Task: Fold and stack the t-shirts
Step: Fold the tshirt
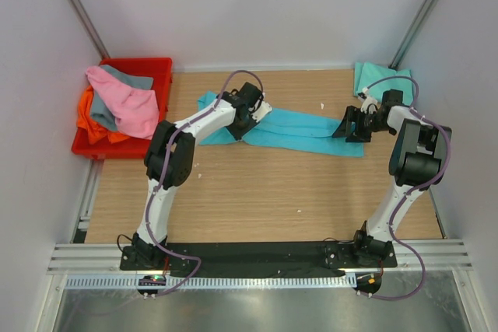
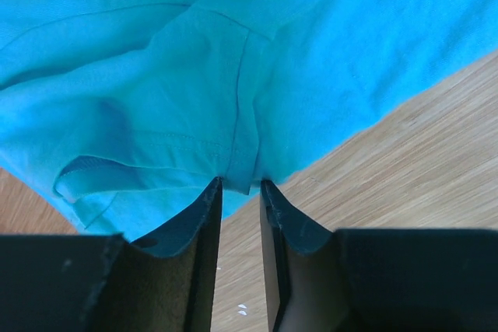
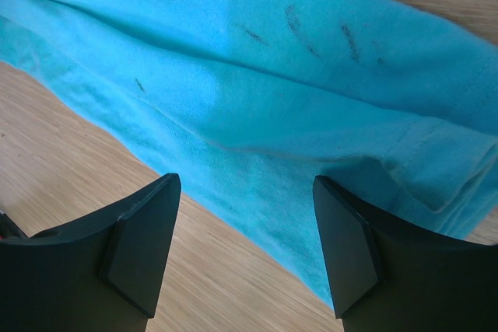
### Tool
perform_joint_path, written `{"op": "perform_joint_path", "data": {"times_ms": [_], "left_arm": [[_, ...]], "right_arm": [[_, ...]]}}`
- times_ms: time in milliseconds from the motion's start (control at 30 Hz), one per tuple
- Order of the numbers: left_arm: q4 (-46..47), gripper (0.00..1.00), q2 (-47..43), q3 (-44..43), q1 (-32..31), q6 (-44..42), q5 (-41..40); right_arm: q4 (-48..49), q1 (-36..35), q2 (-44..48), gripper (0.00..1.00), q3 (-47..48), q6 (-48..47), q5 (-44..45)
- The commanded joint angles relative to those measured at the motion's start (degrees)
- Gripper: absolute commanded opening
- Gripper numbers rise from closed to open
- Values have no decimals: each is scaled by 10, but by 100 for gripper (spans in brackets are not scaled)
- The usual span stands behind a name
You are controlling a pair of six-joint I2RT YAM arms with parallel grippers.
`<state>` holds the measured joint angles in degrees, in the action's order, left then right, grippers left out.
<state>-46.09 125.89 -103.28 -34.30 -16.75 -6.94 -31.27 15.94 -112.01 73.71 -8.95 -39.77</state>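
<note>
A bright turquoise t-shirt [image 1: 303,131] lies as a long folded strip across the back half of the table. My left gripper [image 1: 261,112] is at the strip's left part. In the left wrist view its jaws [image 2: 241,184] stand narrowly apart, closing, with a seam fold at the edge of the turquoise shirt [image 2: 156,75] between the tips. My right gripper [image 1: 346,126] is at the strip's right end. It [image 3: 245,180] is wide open over the edge of the cloth [image 3: 272,91], holding nothing. A paler mint-teal t-shirt [image 1: 373,77] lies at the back right corner.
A red crate [image 1: 144,64] stands at the back left, holding a pink shirt [image 1: 128,103], a grey one [image 1: 132,79] and an orange one [image 1: 89,114] that spill over its rim. Bare wooden table [image 1: 264,192] lies between the strip and the arm bases.
</note>
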Motion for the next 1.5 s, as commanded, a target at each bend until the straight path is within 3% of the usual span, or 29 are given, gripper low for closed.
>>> {"op": "perform_joint_path", "data": {"times_ms": [0,167,300,633,933,967,1000,1100,1233,1467], "left_arm": [[20,26,0,-23,2,3,-5],[19,18,5,-35,2,1,-9],[23,0,7,-41,3,1,-9],[44,0,18,-125,23,-11,-56],[99,0,149,-335,57,-70,-120],[115,6,161,-340,57,-69,-133],[131,36,168,-341,57,-68,-168],[196,64,148,-292,53,-26,-212],[296,73,4,-125,53,22,-187],[290,72,-136,76,54,53,-135]], "right_arm": [[9,6,3,75,0,-5,-11],[9,8,3,75,1,-5,-12],[9,8,5,75,1,-5,-12],[9,13,6,75,1,-5,-16],[10,15,5,76,0,-2,-22],[10,15,5,76,0,-2,-23],[9,15,6,76,0,-1,-23],[9,19,17,76,-6,-1,-29],[16,29,29,76,-16,1,-40],[16,33,21,76,-16,-1,-36]]}}
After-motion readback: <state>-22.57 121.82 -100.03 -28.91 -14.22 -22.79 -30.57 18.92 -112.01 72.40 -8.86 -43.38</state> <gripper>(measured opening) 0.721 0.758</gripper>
